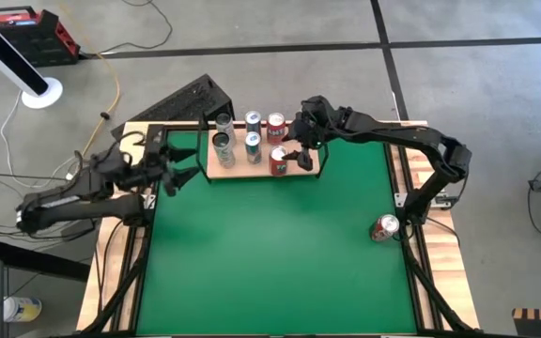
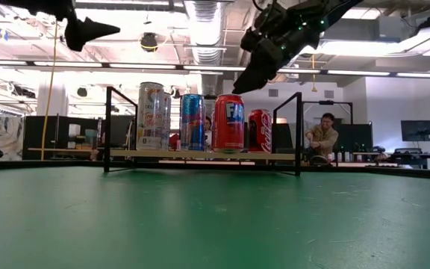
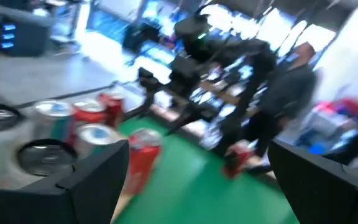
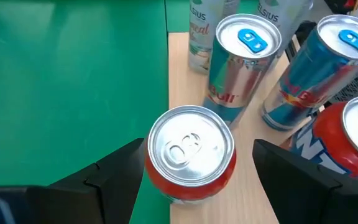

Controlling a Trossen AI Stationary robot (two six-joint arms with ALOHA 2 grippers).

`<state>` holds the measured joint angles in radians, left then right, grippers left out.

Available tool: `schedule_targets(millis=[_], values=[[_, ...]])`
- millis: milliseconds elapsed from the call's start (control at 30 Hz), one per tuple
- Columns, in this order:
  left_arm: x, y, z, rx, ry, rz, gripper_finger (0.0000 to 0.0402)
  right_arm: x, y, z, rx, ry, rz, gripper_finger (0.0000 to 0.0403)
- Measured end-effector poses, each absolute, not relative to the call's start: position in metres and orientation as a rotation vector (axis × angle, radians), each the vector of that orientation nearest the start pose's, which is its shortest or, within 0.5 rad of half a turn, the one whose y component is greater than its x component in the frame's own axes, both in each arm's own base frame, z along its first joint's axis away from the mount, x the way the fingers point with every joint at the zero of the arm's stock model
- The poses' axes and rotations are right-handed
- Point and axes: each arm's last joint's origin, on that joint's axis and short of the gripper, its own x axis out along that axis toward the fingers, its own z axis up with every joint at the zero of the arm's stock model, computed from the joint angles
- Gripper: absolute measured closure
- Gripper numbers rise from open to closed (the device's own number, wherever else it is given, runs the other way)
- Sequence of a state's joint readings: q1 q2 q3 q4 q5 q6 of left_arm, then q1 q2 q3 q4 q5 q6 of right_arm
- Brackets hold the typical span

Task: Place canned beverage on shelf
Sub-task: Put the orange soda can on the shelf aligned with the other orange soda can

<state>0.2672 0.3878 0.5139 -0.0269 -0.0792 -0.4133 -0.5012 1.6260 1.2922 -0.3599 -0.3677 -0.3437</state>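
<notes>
The shelf [image 1: 238, 169], a light-wood board with a thin black wire frame [image 2: 107, 127], stands at the far side of the green mat [image 1: 270, 244]. Several cans stand upright on it. A red can [image 4: 190, 152] is the nearest one to the board's near right edge. My right gripper [image 1: 299, 157] is open and hovers above this can, one finger on either side without touching it; in the low view its fingers [image 2: 254, 75] are above the can tops. My left gripper [image 1: 172, 169] is open and empty, raised left of the shelf.
Two silver-blue cans [image 4: 244, 59] and another red can [image 4: 353, 134] stand close behind and beside the red can. A further red can [image 1: 385, 227] stands upright at the mat's right edge. A person [image 2: 323, 138] sits in the room beyond the table.
</notes>
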Motion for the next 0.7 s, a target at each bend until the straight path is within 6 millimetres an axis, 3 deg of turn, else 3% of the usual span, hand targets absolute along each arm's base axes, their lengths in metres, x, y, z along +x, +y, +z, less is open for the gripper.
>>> schedule_targets(millis=[300, 700], values=[[0.088, 0.025, 0.266, -0.527, -0.331, 0.199, 0.0035, 0.322, -0.164, 0.278, -0.065, 0.649, -0.002, 0.0082], [0.086, 0.025, 0.263, -0.539, -0.354, 0.213, 0.0036, 0.33, -0.162, 0.27, -0.088, 0.662, 0.017, 0.0079]])
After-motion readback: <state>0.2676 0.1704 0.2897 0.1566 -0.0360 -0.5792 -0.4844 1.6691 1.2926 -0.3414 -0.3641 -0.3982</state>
